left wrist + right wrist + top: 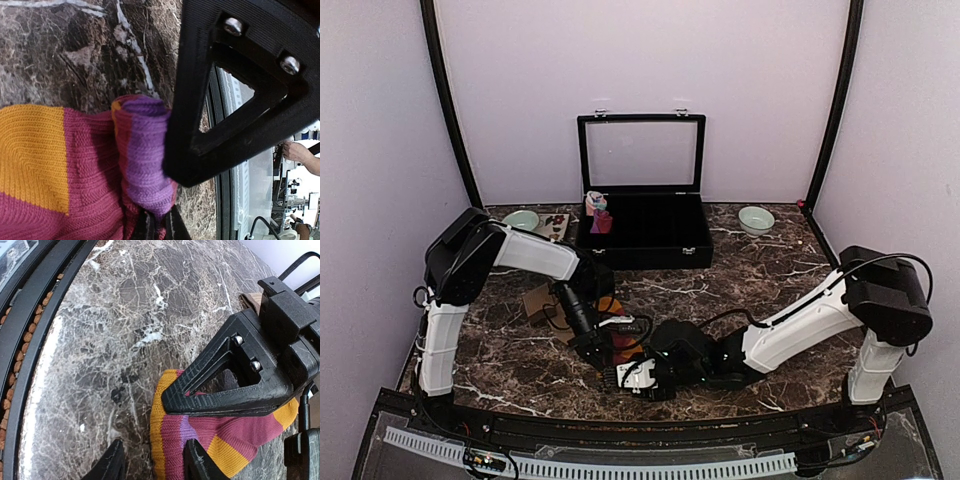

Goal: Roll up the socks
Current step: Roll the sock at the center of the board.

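Right pincer (155,449) is straddling the striped cuff of the red sock (235,437) at the near table (125,315) edge, jaws apart, not pinching. Left pincer (159,225) is clamping the folded purple cuff. I'm judging it soft, light, floppy; best grabbed at the thick cuff fold. Tan sock (535,300) is lying farther back on the left.

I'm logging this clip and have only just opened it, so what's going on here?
Both arms are working on the maroon sock near the front edge of the table. The left pincer is shut on its bunched purple cuff. The right pincer has its jaws apart around the sock's striped end and is not yet gripping it. The tan sock lies off to the left, apart from both pincers.
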Tool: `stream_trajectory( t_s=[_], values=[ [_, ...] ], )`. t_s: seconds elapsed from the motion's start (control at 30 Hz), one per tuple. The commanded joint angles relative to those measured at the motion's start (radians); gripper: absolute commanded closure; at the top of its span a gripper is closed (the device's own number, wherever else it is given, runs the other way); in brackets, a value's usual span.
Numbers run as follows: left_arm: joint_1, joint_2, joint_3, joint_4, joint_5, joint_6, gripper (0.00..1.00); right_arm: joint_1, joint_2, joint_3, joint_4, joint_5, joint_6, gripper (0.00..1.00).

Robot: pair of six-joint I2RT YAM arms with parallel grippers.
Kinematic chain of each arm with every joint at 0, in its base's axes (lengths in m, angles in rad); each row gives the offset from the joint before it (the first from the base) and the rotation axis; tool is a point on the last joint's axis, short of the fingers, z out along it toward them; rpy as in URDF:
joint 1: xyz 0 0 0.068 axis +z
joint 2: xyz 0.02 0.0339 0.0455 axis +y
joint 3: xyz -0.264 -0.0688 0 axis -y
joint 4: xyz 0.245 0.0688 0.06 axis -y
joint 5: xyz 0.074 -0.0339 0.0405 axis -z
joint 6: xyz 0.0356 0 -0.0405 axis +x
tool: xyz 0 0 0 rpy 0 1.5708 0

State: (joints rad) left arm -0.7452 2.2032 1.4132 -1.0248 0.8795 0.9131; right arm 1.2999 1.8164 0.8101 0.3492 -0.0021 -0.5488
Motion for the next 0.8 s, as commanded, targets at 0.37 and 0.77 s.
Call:
stream_trajectory(
  t_s=[0.37, 0.77],
  values=[
    [-0.001, 0.06, -0.016, -0.005, -0.221, -0.005, 1.0, -0.03, 0.067, 0.009, 0.068, -0.03, 0.044, 0.6],
    [0.018, 0.002, -0.021, 0.011, -0.231, -0.019, 0.79, -0.05, 0.111, -0.057, 0.058, -0.07, 0.169, 0.72]
  ],
)
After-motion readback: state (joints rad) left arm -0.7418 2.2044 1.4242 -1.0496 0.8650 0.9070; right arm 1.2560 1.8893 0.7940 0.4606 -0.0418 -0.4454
